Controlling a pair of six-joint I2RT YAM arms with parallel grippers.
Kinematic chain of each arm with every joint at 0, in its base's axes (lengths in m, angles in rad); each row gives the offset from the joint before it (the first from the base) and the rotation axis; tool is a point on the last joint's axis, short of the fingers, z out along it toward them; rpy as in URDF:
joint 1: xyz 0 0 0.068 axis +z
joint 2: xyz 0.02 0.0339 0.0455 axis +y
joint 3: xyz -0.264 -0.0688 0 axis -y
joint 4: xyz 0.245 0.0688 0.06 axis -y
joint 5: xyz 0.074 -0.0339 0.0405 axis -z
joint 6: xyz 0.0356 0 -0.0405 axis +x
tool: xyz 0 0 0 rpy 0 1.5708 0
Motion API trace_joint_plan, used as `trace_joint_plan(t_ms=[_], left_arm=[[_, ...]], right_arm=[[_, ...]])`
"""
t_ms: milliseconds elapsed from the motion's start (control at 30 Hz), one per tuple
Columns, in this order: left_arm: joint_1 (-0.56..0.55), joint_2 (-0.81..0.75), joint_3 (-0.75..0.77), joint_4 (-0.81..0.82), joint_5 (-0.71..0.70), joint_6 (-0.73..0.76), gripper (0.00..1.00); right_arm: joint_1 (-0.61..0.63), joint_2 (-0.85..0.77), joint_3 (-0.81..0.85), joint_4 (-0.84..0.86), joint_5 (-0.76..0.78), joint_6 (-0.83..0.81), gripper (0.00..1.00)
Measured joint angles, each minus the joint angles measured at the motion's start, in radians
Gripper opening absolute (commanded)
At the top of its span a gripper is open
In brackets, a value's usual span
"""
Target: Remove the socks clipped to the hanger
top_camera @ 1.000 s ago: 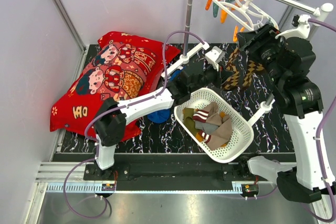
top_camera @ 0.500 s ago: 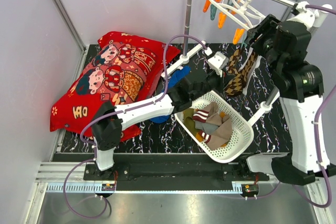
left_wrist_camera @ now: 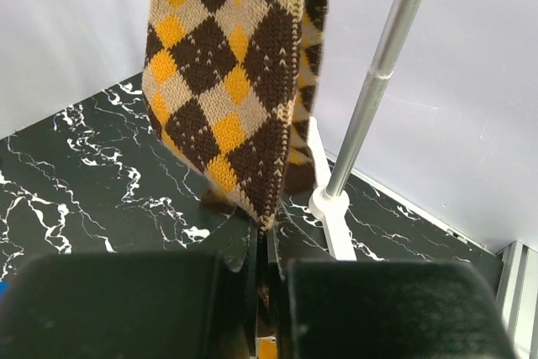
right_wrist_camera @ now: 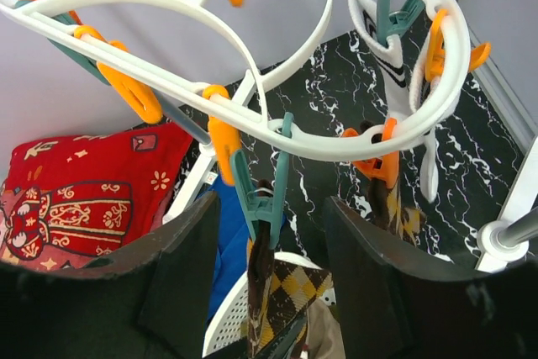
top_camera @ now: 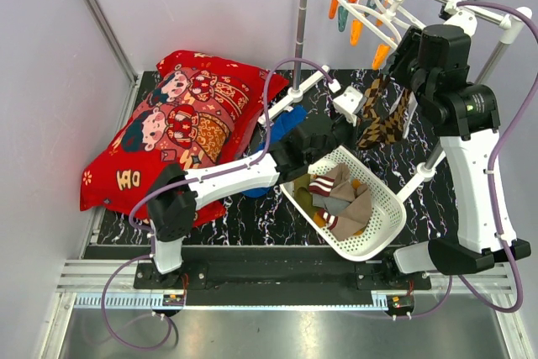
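Observation:
The white ring hanger (top_camera: pixel 374 7) hangs by its hook from the rail, with orange and teal pegs. Two brown checked socks (top_camera: pixel 385 119) hang from it. My left gripper (top_camera: pixel 356 127) is shut on the lower tip of one checked sock (left_wrist_camera: pixel 227 90), which runs down between its fingers (left_wrist_camera: pixel 267 250). My right gripper (right_wrist_camera: pixel 269 208) is open, its fingers on either side of the teal peg (right_wrist_camera: pixel 271 182) that clips this sock (right_wrist_camera: pixel 298 287). The other checked sock (right_wrist_camera: pixel 382 208) hangs from an orange peg. A white sock with dark bands (right_wrist_camera: pixel 382 52) is clipped further right.
A white perforated basket (top_camera: pixel 395 226) below the hanger holds several socks (top_camera: pixel 340 195). A red printed pillow (top_camera: pixel 168 124) lies at the left, a blue cloth (top_camera: pixel 284 122) beside it. The rail's upright pole (top_camera: pixel 301 23) and its white foot (left_wrist_camera: pixel 332 216) stand close by.
My right gripper has come down and moved in under the hanger, around the teal peg. My left gripper has stayed shut on the checked sock's tip.

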Motion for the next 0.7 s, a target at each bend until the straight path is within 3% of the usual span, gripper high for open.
trace_joint_plan(t_ms=[700], left_arm=[[-0.018, 0.0, 0.006, 0.004, -0.012, 0.02, 0.0]], right_arm=[[0.0, 0.053, 0.027, -0.004, 0.018, -0.025, 0.54]])
